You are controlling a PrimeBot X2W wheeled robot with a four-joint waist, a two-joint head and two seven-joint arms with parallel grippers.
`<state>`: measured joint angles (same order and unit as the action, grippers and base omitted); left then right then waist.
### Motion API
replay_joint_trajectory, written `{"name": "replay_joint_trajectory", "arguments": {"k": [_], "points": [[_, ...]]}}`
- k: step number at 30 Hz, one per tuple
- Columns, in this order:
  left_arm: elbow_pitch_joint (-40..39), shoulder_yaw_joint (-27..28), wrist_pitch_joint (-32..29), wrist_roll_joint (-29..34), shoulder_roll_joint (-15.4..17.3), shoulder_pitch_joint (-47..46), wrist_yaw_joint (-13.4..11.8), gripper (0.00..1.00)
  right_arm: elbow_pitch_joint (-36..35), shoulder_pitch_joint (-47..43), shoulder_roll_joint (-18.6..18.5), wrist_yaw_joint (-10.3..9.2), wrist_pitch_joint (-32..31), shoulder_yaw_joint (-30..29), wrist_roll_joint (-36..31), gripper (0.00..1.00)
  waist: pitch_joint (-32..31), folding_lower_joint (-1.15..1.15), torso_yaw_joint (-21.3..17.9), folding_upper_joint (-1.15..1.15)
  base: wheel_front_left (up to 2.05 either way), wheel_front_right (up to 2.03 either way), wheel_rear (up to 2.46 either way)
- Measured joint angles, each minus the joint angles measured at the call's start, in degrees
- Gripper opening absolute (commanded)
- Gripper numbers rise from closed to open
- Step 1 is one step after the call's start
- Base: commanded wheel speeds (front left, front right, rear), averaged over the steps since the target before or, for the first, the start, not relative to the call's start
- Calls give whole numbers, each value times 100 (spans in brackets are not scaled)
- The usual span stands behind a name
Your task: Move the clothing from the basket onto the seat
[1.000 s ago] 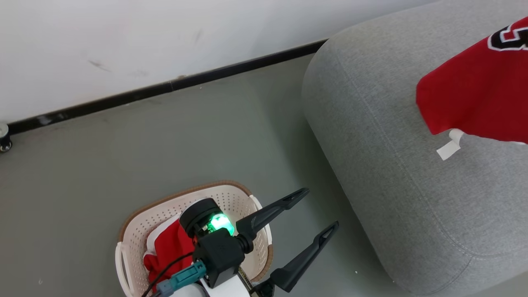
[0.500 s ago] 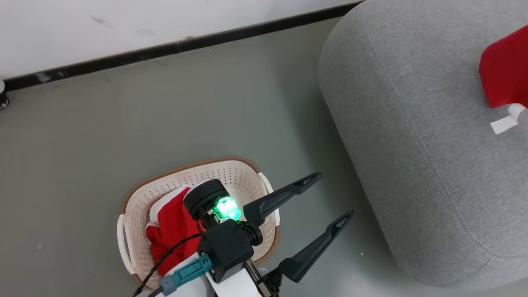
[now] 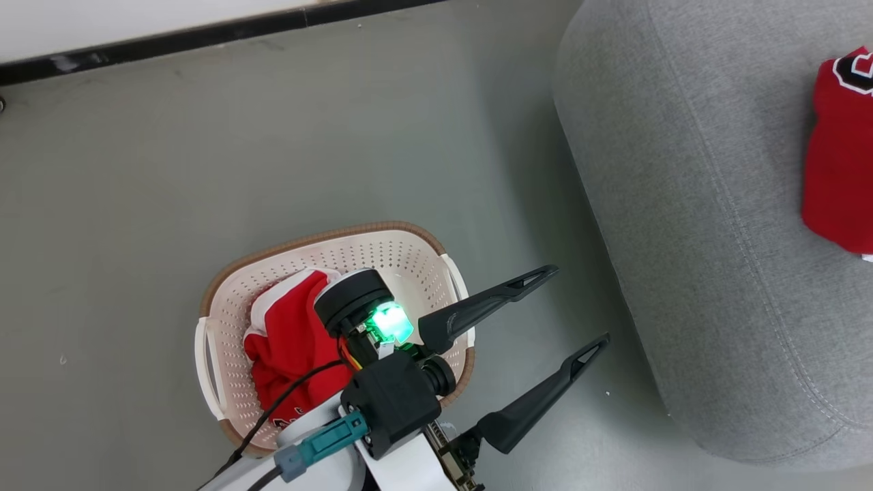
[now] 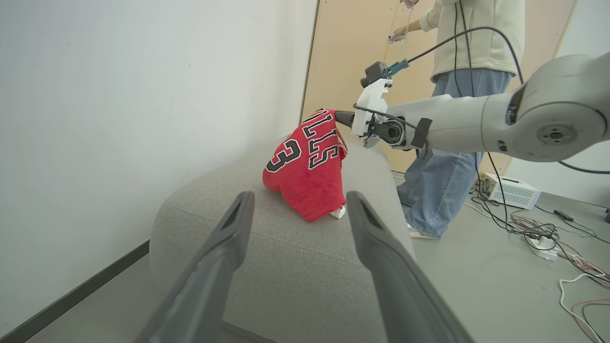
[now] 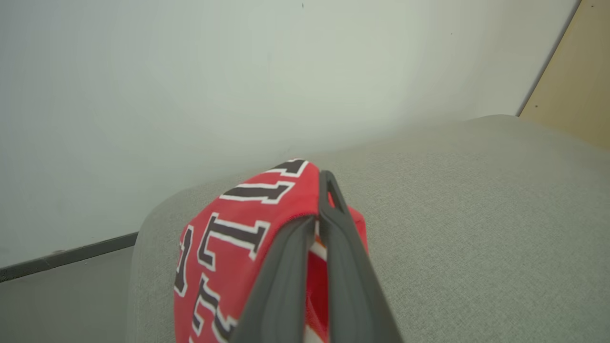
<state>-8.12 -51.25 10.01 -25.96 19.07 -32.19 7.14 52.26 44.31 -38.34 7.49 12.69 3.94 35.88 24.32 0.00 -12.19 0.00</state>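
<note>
The cream basket (image 3: 219, 341) stands on the floor with red clothing (image 3: 290, 341) bunched inside it. My left gripper (image 3: 578, 305) is open and empty; its wrist hangs over the basket, and its fingers reach past the right rim toward the grey seat (image 3: 682, 204). In the left wrist view the left gripper (image 4: 301, 200) points at the seat (image 4: 286, 257). There the red jersey (image 4: 305, 171) hangs from my right gripper (image 4: 340, 118), its lower end resting on the cushion. The right wrist view shows the right gripper (image 5: 326, 183) shut on the jersey (image 5: 228, 247). The jersey (image 3: 839, 170) lies at the head view's right edge.
A white wall with a black baseboard (image 3: 204, 34) runs behind the basket and seat. A person (image 4: 457, 71) stands beyond the seat's far end. A white box (image 4: 510, 190) and loose cables (image 4: 562, 238) lie on the floor there.
The head camera has tilted down, so the whole picture shifted. The jersey has moved further right across the seat with the right gripper. My left gripper stays open over the basket.
</note>
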Motion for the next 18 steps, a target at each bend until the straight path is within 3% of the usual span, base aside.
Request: {"name": "replay_joint_trajectory", "arguments": {"k": [18], "points": [[280, -131, -33, 89, 90, -232, 0, 100, 444, -348, 533, 0, 118, -209, 31, 0, 291, 0, -38, 0, 0, 0, 0]]}}
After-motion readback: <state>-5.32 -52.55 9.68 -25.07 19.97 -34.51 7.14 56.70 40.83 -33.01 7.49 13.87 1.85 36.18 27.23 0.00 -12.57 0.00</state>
